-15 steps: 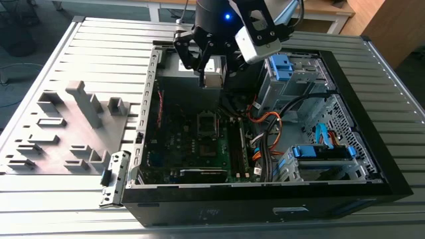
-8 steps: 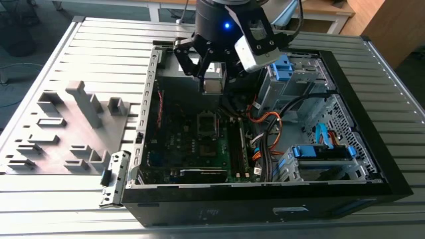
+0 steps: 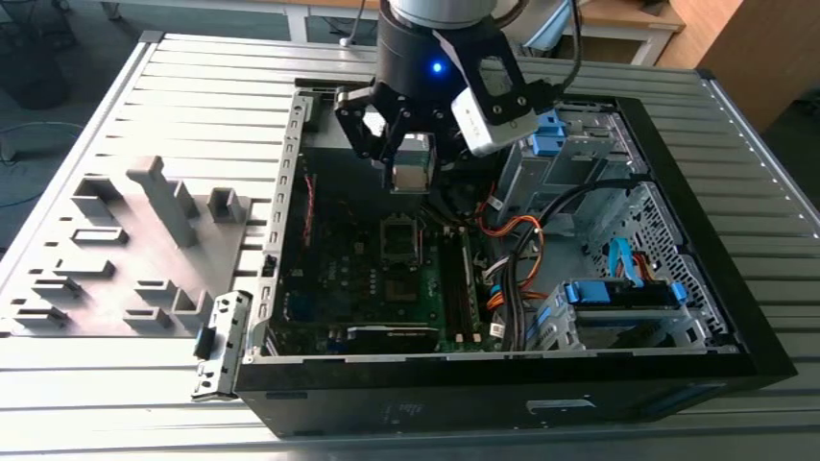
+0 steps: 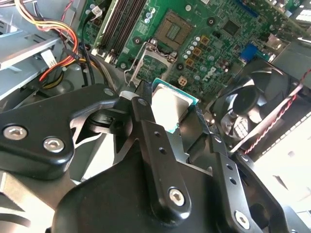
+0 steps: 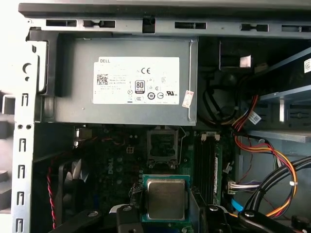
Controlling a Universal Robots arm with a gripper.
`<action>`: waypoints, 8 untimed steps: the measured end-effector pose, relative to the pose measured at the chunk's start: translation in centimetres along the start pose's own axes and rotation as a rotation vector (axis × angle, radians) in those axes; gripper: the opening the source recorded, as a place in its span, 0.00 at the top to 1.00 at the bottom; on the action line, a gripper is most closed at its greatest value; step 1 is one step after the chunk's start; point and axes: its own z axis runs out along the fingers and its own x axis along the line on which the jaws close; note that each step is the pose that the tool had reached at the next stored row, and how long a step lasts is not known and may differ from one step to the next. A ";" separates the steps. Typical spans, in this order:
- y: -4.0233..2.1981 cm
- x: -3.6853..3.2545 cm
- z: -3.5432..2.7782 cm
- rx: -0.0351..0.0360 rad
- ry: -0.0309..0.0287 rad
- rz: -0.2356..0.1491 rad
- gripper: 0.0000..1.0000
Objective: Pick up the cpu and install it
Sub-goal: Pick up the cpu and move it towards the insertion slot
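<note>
Carrying step in hand: my tool pinches the cpu by opposite edges, clear above the motherboard and short of the bare socket (retention frame looks open). I judge that seating calls for square alignment overhead.

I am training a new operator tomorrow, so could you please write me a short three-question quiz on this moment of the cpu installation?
1. True or false: the cpu already sits in the motherboard socket.
2. What is the gripper shut on? A) a screwdriver B) the cpu C) a cable
3. Fill in: the labelled grey box beside the socket is the ____.

Key: 1 false, the gripper holds it clear of the socket; 2 B; 3 power supply.
</note>
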 end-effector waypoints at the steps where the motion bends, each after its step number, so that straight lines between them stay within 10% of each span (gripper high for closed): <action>1: -0.07 -0.01 0.12 0.0000 0.0001 0.000 0.53; 8: -0.20 -0.07 0.73 0.0000 0.0001 0.000 0.53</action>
